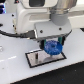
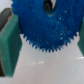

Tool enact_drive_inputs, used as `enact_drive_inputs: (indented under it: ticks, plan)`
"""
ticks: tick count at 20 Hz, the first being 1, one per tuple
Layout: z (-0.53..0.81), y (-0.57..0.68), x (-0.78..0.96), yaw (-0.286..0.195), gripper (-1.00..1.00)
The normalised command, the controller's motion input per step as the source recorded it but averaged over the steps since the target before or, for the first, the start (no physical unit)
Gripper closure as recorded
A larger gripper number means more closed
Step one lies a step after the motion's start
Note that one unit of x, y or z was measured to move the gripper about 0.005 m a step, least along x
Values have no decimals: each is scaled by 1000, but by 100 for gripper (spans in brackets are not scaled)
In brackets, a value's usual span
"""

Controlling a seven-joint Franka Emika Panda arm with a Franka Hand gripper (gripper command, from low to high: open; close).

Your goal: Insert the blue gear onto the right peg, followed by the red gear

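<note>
The blue gear (image 1: 52, 48) is a wide, bright blue toothed disc, and my gripper (image 1: 52, 46) is shut on it just above the grey plate with the black border (image 1: 35, 58). In the wrist view the blue gear (image 2: 47, 25) fills the middle, clamped between the green finger pads (image 2: 10, 44) on both sides. Its teeth point toward the white surface below. The right peg is hidden by the gear and the fingers. The red gear is out of view.
The plate lies on a white tabletop (image 1: 15, 70). A black cable (image 1: 7, 34) runs along the exterior view's left, and the arm's white body (image 1: 40, 15) fills the upper part of that view.
</note>
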Motion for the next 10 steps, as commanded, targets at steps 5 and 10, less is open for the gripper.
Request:
enact_drive_inputs:
  ticks: [5,10]
  plan:
    - [43,-32,226,0,100]
    - [-34,-34,259,0,100]
